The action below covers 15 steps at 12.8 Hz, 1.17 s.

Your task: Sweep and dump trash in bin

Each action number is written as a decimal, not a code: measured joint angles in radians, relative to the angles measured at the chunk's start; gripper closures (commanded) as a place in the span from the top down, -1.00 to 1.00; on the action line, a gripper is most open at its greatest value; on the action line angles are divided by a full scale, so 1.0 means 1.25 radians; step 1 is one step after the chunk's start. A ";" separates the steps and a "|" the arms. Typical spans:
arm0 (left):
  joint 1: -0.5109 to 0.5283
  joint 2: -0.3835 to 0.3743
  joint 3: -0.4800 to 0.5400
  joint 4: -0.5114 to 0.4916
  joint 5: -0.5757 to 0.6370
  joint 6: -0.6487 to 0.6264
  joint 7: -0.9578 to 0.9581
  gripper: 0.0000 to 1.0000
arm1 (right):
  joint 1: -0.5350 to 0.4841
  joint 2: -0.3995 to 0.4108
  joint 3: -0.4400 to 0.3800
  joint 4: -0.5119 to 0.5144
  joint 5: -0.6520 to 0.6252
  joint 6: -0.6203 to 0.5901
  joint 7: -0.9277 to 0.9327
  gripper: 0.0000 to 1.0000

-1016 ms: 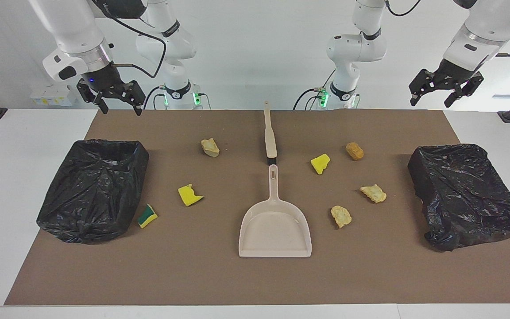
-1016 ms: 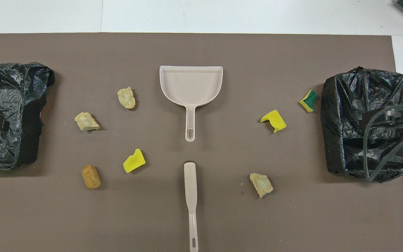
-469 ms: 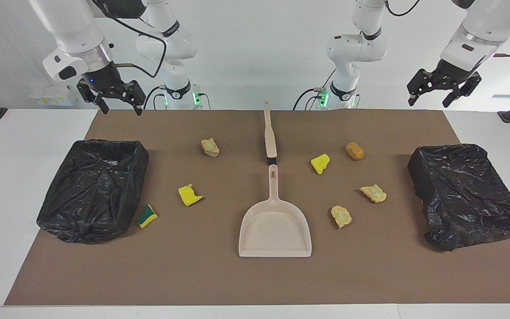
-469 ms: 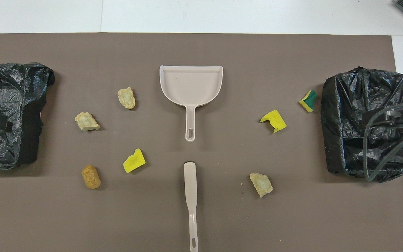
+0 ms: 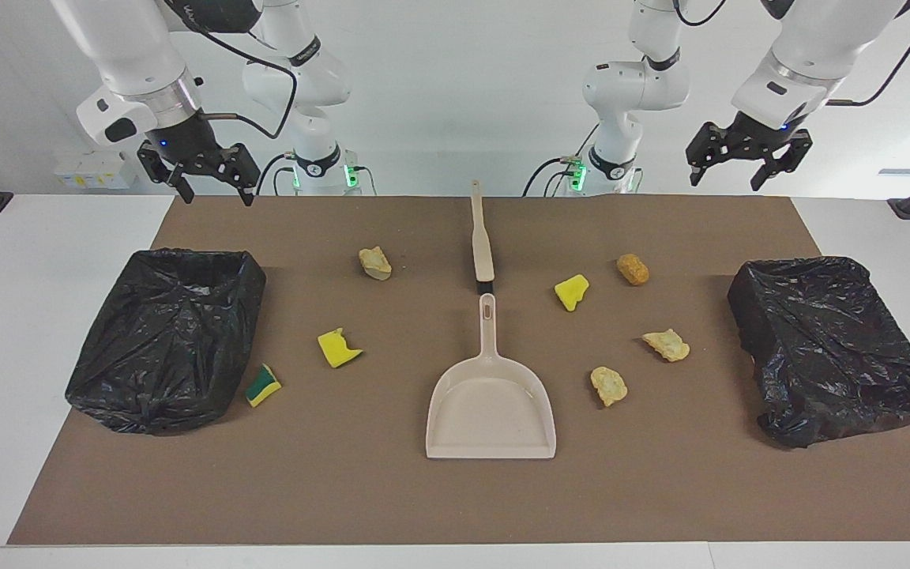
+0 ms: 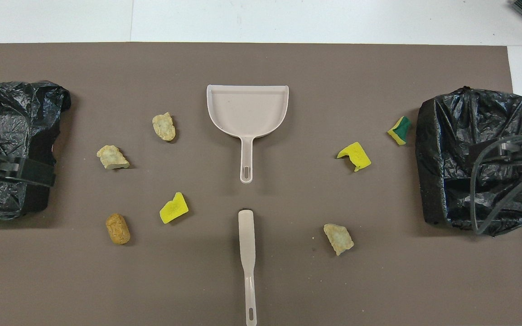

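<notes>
Beige plastic forms the dustpan [image 5: 490, 411], which we find at the middle of the brown mat [image 5: 392, 498] on the worktop [image 5: 44, 261], long axis running toward the robots, handle nearest them and mouth pointing away; the brush [image 5: 481, 237] lies in line with it, nearer the robots. We count seven trash chunks [image 5: 339, 348] scattered on either side, between two black-lined bins [image 5: 167, 340]. We see the left end effector [image 5: 742, 162] and right end effector [image 5: 201, 178] raised, fingers apart, empty.
</notes>
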 measured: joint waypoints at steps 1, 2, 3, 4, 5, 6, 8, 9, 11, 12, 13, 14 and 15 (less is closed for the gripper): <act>0.000 -0.020 -0.020 -0.033 -0.002 0.019 -0.023 1.00 | 0.000 0.000 0.000 0.000 0.000 0.000 0.000 1.00; -0.001 -0.042 -0.042 -0.071 -0.008 0.038 -0.042 1.00 | 0.000 0.000 0.000 0.000 0.000 0.000 0.000 1.00; -0.002 -0.062 -0.062 -0.106 -0.018 0.053 -0.055 1.00 | 0.000 0.000 0.000 0.000 0.000 0.000 0.000 1.00; -0.002 -0.081 -0.081 -0.140 -0.026 0.067 -0.062 1.00 | 0.000 0.000 0.000 0.000 0.000 0.000 0.000 1.00; -0.003 -0.095 -0.099 -0.170 -0.034 0.083 -0.070 1.00 | 0.000 0.000 0.000 0.000 0.000 0.000 0.000 1.00; -0.003 -0.107 -0.123 -0.202 -0.042 0.102 -0.090 1.00 | 0.000 0.000 0.000 0.000 0.000 0.000 0.000 1.00; -0.005 -0.116 -0.173 -0.251 -0.047 0.142 -0.139 1.00 | 0.001 0.000 0.000 0.000 0.000 0.001 0.000 1.00; -0.006 -0.117 -0.195 -0.270 -0.053 0.159 -0.157 1.00 | 0.001 0.000 0.001 -0.001 0.000 0.001 0.000 1.00; -0.007 -0.118 -0.234 -0.313 -0.074 0.195 -0.190 1.00 | 0.005 0.003 0.001 -0.003 0.000 0.011 0.000 1.00; -0.007 -0.122 -0.257 -0.339 -0.083 0.217 -0.209 1.00 | 0.014 0.006 0.001 -0.010 0.001 0.032 0.000 1.00; -0.007 -0.127 -0.281 -0.364 -0.096 0.233 -0.230 1.00 | 0.030 0.011 0.001 -0.017 0.001 0.052 0.001 1.00; -0.007 -0.131 -0.307 -0.387 -0.109 0.245 -0.247 1.00 | 0.050 0.017 0.002 -0.023 0.001 0.067 0.014 1.00; -0.008 -0.135 -0.336 -0.409 -0.116 0.256 -0.267 1.00 | 0.066 0.024 0.003 -0.026 0.001 0.079 0.034 1.00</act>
